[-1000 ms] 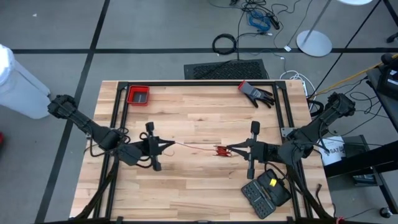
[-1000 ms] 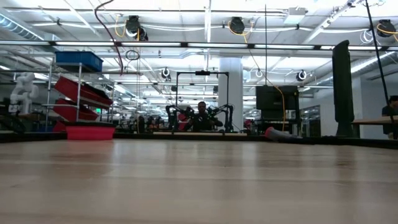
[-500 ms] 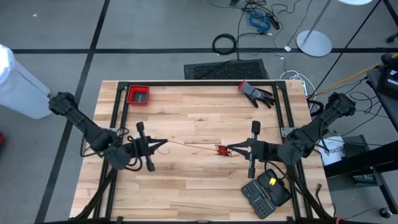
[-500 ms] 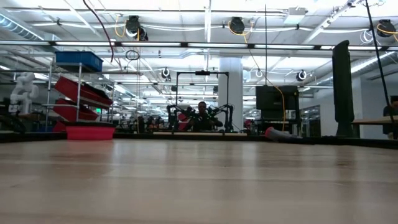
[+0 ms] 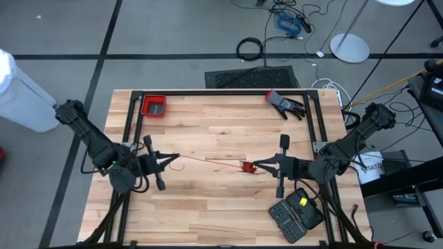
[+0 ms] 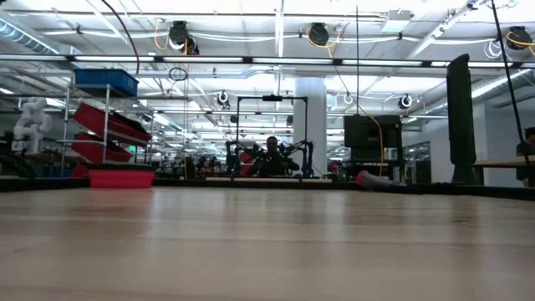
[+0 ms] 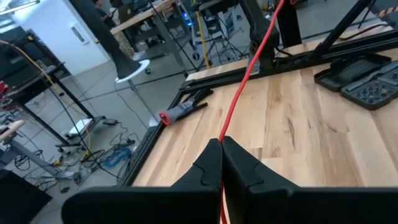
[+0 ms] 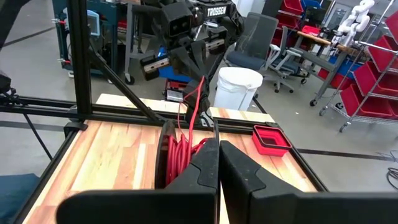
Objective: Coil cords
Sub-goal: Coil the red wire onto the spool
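Cord [image 5: 208,162] runs taut between left tool [image 5: 168,160] and right tool [image 5: 257,165], both clamped on it.

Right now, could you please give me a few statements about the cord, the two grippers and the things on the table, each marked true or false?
1. The left gripper is shut on the red cord. True.
2. The right gripper stands open, clear of the cord. False: it is shut on the cord's coiled end, beside the small black disc.
3. The cord runs in a nearly straight line between the two grippers. True.
4. The red bin sits at the table's near right corner. False: it sits at the far left corner.
5. A glove lies near the table's far right edge. True.
6. The black bit case is closed. False: it lies open.
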You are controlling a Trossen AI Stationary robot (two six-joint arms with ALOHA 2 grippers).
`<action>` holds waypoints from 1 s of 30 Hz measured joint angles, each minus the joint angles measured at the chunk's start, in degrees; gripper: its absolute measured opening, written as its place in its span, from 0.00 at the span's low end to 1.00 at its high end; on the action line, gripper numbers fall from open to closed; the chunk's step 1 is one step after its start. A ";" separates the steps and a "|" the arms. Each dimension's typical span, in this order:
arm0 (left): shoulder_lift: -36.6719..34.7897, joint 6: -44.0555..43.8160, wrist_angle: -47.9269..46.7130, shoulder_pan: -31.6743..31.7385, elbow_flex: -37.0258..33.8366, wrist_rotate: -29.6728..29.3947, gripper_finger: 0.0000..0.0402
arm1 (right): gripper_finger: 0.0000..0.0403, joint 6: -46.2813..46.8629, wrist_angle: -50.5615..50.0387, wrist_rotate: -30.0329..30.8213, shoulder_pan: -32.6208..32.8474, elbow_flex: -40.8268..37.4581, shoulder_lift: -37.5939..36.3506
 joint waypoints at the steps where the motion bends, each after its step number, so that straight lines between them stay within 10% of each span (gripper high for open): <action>1: -0.06 0.00 0.04 -0.19 0.00 -0.25 0.00 | 0.00 0.00 -0.03 -0.02 0.00 0.00 0.00; 30: -0.92 0.07 -0.29 -3.77 0.00 -2.97 0.00 | 0.00 0.00 -0.06 0.00 0.00 0.00 -0.02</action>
